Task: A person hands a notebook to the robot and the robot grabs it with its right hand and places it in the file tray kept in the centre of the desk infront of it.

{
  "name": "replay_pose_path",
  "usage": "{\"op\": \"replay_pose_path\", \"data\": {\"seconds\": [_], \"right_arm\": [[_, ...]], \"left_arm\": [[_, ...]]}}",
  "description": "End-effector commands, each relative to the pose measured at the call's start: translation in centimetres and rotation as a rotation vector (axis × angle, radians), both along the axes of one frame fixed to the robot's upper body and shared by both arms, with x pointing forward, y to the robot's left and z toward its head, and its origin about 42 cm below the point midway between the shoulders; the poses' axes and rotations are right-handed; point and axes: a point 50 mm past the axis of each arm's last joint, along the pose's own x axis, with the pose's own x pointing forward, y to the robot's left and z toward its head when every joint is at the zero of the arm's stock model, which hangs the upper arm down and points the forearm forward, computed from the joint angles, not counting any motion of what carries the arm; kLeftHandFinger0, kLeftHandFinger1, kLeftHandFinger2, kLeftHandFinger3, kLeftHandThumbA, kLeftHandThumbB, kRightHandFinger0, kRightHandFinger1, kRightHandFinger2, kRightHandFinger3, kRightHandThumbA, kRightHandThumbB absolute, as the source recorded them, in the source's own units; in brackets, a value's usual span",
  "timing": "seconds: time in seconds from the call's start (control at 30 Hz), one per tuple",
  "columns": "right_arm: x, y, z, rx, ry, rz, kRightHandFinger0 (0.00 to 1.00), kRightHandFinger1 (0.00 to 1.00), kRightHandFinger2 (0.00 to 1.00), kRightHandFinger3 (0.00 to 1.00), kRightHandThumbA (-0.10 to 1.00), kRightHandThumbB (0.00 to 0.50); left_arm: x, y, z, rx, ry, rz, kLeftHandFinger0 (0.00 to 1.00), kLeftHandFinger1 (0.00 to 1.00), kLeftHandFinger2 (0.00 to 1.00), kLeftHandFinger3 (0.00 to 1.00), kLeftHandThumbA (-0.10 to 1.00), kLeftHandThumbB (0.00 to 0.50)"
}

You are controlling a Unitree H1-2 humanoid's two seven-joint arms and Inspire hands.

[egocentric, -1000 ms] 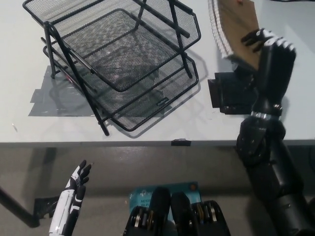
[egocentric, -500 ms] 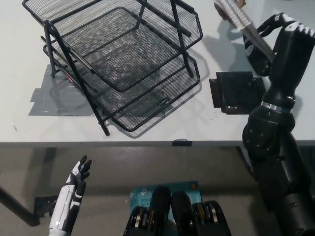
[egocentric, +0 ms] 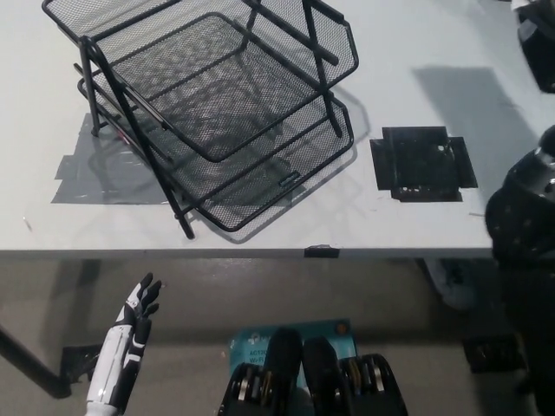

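The black wire-mesh file tray, stacked in tiers and tilted, stands on the white desk at the upper left and middle. No notebook shows in the head view. Of my black right arm only the elbow shows at the right edge, and a black part of my right hand is cut off by the top right corner, far right of the tray. My white left hand rests open below the desk's front edge at the lower left, holding nothing.
A black square patch lies flat on the desk to the right of the tray. Grey tape is stuck to the desk at the tray's left. The desk's front edge runs across the middle of the picture.
My right arm has swung up and to the right, carrying the notebook out of the picture. The black patch it covered now shows in full. The left hand has hardly moved.
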Motion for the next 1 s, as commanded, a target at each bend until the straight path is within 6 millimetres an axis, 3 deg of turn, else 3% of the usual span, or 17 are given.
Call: {"op": "replay_pose_path", "data": {"seconds": [0.0, 0.13, 0.2, 0.33, 0.37, 0.4, 0.43, 0.47, 0.67, 0.87, 0.97], "right_arm": [[-2.1, 2.0, 7.0, -0.137, -0.253, -0.007, 0.00, 0.00, 0.00, 0.07, 0.65, 0.000], [-1.9, 3.7, 7.1, -0.242, -0.276, 0.047, 0.00, 0.00, 0.00, 0.07, 0.62, 0.000], [-1.4, 4.8, 6.4, -0.315, -0.263, 0.067, 0.00, 0.00, 0.00, 0.11, 0.70, 0.000], [-0.7, 6.7, 5.7, -0.431, -0.256, 0.104, 0.00, 0.00, 0.00, 0.10, 0.71, 0.000], [-0.6, 7.1, 5.6, -0.447, -0.256, 0.114, 0.00, 0.00, 0.00, 0.18, 0.71, 0.000], [-0.4, 7.7, 5.5, -0.470, -0.257, 0.135, 0.00, 0.00, 0.00, 0.17, 0.71, 0.000], [-0.2, 8.4, 5.3, -0.486, -0.256, 0.154, 0.00, 0.00, 0.00, 0.05, 0.71, 0.000], [0.0, 9.1, 5.1, -0.501, -0.258, 0.159, 0.00, 0.00, 0.00, 0.02, 0.71, 0.000], [0.7, 11.7, 4.3, -0.617, -0.280, 0.207, 0.00, 0.00, 0.00, 0.02, 0.62, 0.000], [1.8, 12.7, 2.2, -0.737, -0.256, 0.228, 0.00, 0.00, 0.01, 0.02, 0.64, 0.000], [2.1, 12.8, 1.4, -0.768, -0.241, 0.230, 0.00, 0.00, 0.00, 0.01, 0.62, 0.000]], "left_arm": [[0.6, 0.3, 0.9, -0.001, -0.054, -0.003, 0.98, 1.00, 1.00, 1.00, 1.00, 0.342], [0.5, 0.4, 0.9, -0.007, -0.051, -0.005, 1.00, 1.00, 1.00, 1.00, 1.00, 0.331], [0.6, 0.3, 0.8, -0.012, -0.060, -0.012, 1.00, 1.00, 1.00, 1.00, 1.00, 0.333], [0.7, 0.3, 0.8, -0.009, -0.051, -0.011, 1.00, 1.00, 1.00, 1.00, 1.00, 0.354], [0.7, 0.3, 0.8, -0.009, -0.049, -0.012, 1.00, 1.00, 1.00, 1.00, 1.00, 0.355], [0.7, 0.3, 0.8, -0.011, -0.047, -0.015, 1.00, 1.00, 1.00, 1.00, 1.00, 0.354], [0.7, 0.3, 0.8, -0.010, -0.052, -0.017, 1.00, 1.00, 1.00, 1.00, 1.00, 0.351], [0.6, 0.3, 0.7, -0.003, -0.055, -0.018, 1.00, 1.00, 1.00, 1.00, 1.00, 0.344], [0.8, 0.1, 0.8, -0.001, -0.062, -0.023, 0.98, 1.00, 1.00, 1.00, 1.00, 0.345], [0.8, 0.3, 0.8, -0.012, -0.059, -0.035, 1.00, 1.00, 1.00, 1.00, 1.00, 0.328], [0.8, 0.3, 0.7, -0.030, -0.049, -0.043, 1.00, 1.00, 1.00, 1.00, 1.00, 0.359]]}}
